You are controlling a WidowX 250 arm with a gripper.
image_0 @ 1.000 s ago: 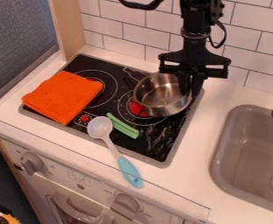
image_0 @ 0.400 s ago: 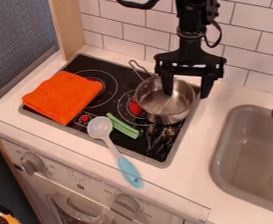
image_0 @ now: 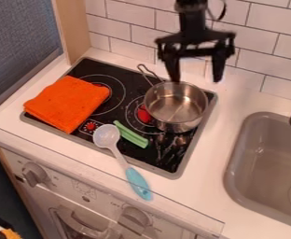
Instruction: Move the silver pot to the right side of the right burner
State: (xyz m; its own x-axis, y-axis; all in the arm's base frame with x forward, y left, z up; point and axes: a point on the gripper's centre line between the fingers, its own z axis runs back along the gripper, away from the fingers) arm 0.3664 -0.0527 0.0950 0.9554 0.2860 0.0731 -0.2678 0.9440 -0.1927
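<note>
One gripper (image_0: 197, 80), its fingers spread wide, hung above the far side of the pot (image_0: 175, 106), which sat over the right part of the right burner (image_0: 145, 113), near the spoon (image_0: 106, 136) and the oven panel's (image_0: 64, 176) unreadably small print.

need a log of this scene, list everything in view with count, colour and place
pot: one, silver, right part of the stovetop
stovetop: one, black with grey rim, on the counter
cloth: one, orange, left side of the stovetop
spoon: one, whitish with blue handle, across the stovetop's front edge
stick-like pieces: green, between spoon and pot
counter: one, white, around stovetop and sink
sink: one, grey, right
wall tiles: several, white, behind
pincer: one, black, above the pot
</note>
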